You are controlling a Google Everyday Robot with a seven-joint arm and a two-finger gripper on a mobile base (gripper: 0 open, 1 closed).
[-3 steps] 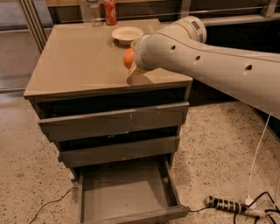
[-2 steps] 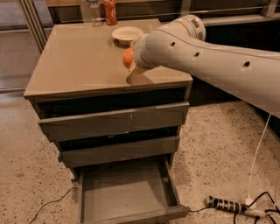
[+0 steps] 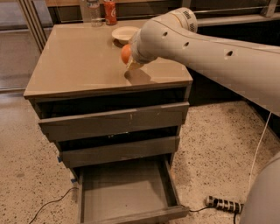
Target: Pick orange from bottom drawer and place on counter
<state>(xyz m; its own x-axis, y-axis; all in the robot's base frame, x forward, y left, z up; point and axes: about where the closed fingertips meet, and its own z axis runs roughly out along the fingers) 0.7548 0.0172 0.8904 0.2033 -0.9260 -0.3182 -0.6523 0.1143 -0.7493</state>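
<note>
The orange (image 3: 125, 54) is held in the air just above the right part of the beige counter (image 3: 74, 57), and its shadow falls on the slab below. My gripper (image 3: 130, 61) is at the end of the big white arm and is shut on the orange; the arm's wrist hides most of it. The bottom drawer (image 3: 124, 192) is pulled open below the two upper grey drawers, and its grey floor is bare.
A white bowl (image 3: 124, 33) sits on the counter just behind the orange. A red soda can (image 3: 110, 11) and a clear bottle (image 3: 92, 8) stand at the back edge. A power strip (image 3: 223, 204) and cables lie on the speckled floor to the right.
The orange and the gripper have shifted slightly left and further in over the counter. The drawers have not moved.
</note>
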